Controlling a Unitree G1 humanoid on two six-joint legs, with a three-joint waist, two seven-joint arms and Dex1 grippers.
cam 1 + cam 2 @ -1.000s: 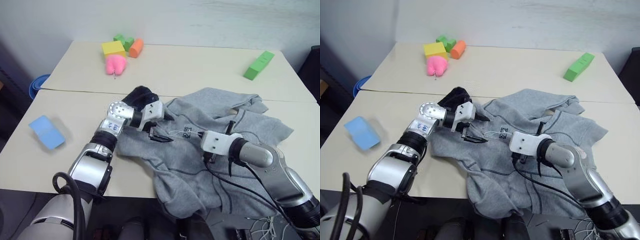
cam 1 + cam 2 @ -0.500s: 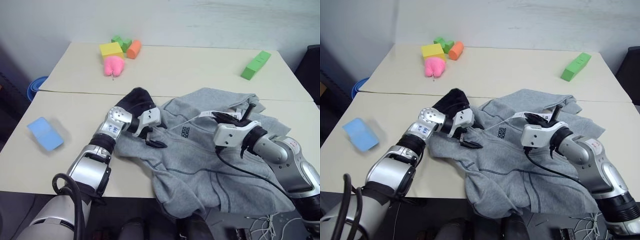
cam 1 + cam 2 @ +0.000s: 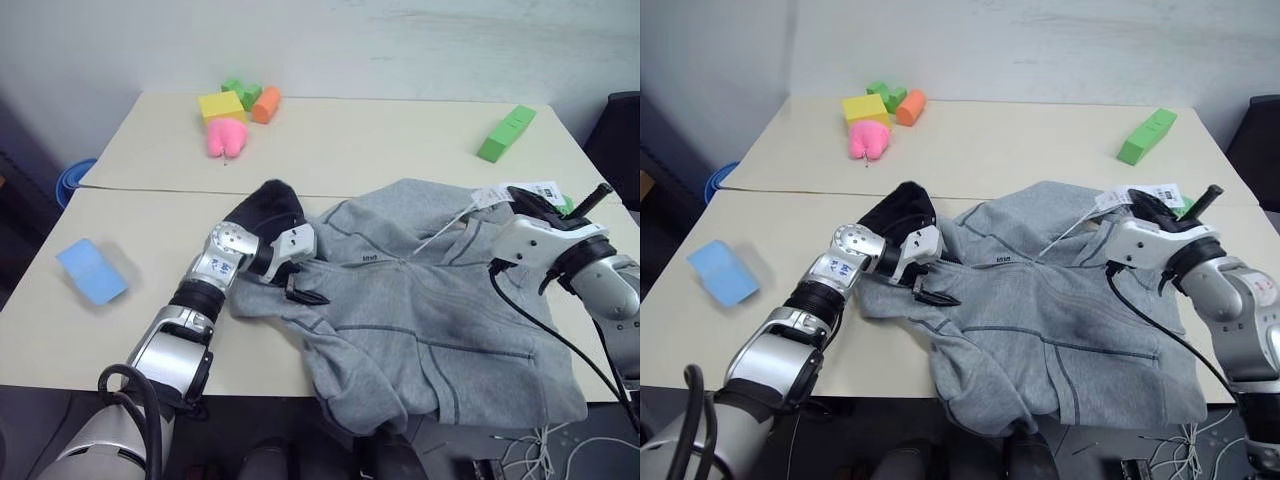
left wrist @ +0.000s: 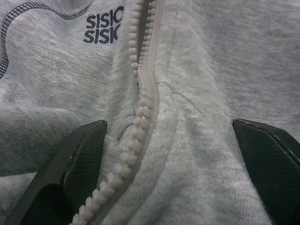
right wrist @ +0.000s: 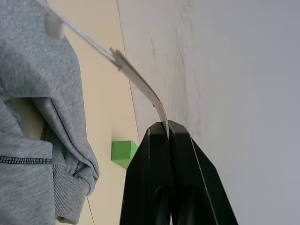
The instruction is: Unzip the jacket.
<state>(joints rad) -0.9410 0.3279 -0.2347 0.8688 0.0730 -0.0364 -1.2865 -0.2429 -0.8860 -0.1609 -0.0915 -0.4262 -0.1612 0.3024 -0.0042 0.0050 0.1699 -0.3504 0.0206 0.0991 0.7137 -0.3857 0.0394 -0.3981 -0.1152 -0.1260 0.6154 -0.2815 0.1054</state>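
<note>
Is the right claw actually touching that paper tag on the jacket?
Touching. In the right wrist view the right claw is shut with the paper tag pinched between its fingertips; the tag trails back to the jacket.

Jacket (image 3: 420,310) light grey fleece, darker grey seam lines, dark navy hood lining (image 3: 265,205), off-white zipper teeth (image 4: 140,112), small dark chest lettering (image 4: 104,29). Hang tag (image 3: 520,192) white with black print. Table (image 3: 380,130) beige. Blocks: green (image 3: 505,133), yellow (image 3: 224,104), orange (image 3: 266,103), pink (image 3: 226,137), blue (image 3: 90,270). Gripper fingers (image 4: 77,159) black.
</note>
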